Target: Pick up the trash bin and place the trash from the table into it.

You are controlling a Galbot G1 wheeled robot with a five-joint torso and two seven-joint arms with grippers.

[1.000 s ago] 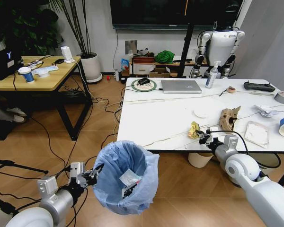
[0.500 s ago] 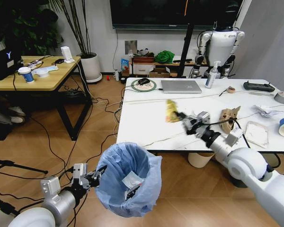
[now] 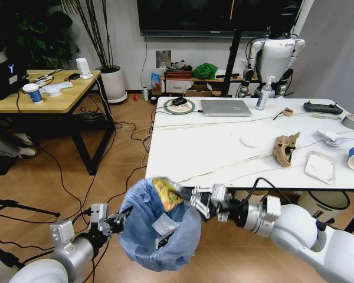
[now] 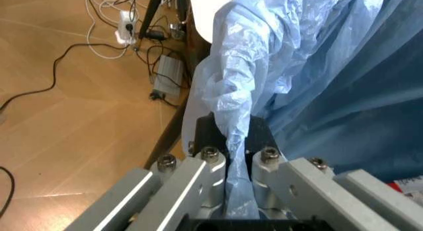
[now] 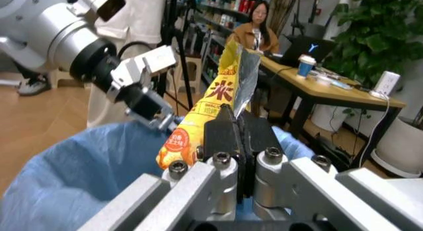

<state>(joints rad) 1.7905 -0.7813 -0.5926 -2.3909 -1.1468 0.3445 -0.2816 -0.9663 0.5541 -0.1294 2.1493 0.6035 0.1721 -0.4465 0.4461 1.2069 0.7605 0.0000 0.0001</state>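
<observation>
This is an office that doubles as a robotics lab. A white marble-look desk [image 3: 212, 147] stands on a wooden floor. On it lies a laptop [image 3: 225, 107]; behind it a white humanoid robot [image 3: 275, 56] stands beneath a big wall screen [image 3: 215, 16]. Left of it a wooden desk [image 3: 44, 97] carries a coffee cup [image 3: 31, 92], with potted plants [image 3: 100, 35] beyond and cables [image 3: 130, 132] between.

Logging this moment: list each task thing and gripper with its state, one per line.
trash bin: held off the floor, liner open.
left gripper: fingers shut on the bin's liner.
right gripper: shut on the yellow wrapper.
yellow wrapper: held over the bin's mouth.
cardboard piece: lying on the table.
</observation>
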